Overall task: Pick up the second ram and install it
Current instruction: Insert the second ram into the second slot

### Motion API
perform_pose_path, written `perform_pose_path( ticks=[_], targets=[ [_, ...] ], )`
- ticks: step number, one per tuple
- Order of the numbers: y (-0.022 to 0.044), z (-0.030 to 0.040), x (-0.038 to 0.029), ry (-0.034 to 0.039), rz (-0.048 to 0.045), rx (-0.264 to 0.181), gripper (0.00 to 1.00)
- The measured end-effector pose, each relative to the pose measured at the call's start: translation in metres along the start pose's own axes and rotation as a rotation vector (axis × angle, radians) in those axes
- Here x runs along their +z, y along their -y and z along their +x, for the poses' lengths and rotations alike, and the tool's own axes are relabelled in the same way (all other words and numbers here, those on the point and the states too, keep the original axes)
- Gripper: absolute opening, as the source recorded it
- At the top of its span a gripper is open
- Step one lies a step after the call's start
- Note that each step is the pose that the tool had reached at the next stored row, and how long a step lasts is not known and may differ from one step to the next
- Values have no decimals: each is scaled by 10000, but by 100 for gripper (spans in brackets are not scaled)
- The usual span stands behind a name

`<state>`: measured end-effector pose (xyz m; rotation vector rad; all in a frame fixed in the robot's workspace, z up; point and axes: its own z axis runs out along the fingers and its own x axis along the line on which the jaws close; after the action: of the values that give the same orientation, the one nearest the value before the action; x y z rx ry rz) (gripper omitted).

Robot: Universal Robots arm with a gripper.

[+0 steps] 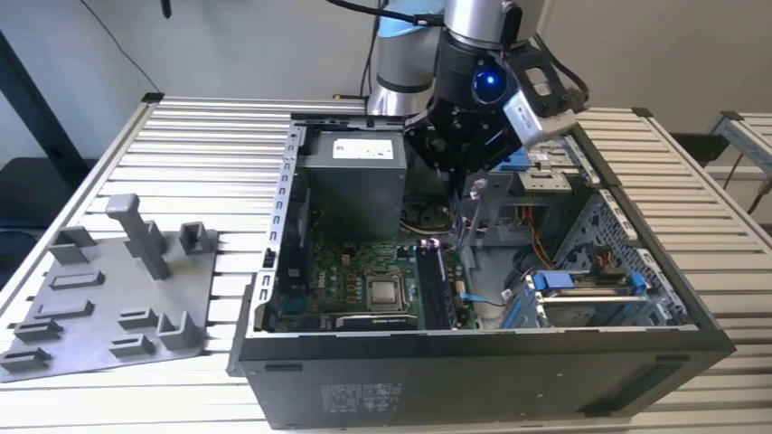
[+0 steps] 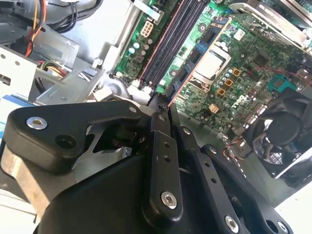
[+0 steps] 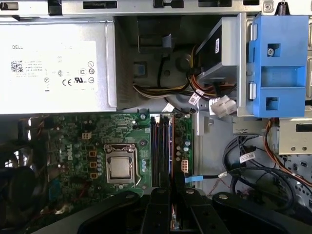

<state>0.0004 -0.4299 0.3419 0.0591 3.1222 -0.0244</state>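
While poised over the open case (image 1: 483,380), clamps the second ram (image 2: 168,93) in a narrow gripper (image 1: 465,170) above the memory slots (image 1: 435,285), exterior view's 3 o'clock of the processor (image 1: 386,291).

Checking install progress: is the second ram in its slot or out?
Out, it seems. The gripper grips the second ram over the black motherboard slots; the exterior view shows the gripper high above the board.

Bright, even light covers the slatted desk (image 1: 205,136). Inside the case (image 1: 483,380) shadows deepen. The power supply (image 3: 53,68) glares white.
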Motion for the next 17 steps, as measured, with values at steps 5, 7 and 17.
perform_pose_path(
  ticks=[5, 7, 17],
  targets=[
    [-1, 1, 76, 0, 1, 0, 14],
    [-2, 2, 112, 0, 0, 0, 14],
    [1, 5, 282, 2, 14, -80, 14]
  ],
)
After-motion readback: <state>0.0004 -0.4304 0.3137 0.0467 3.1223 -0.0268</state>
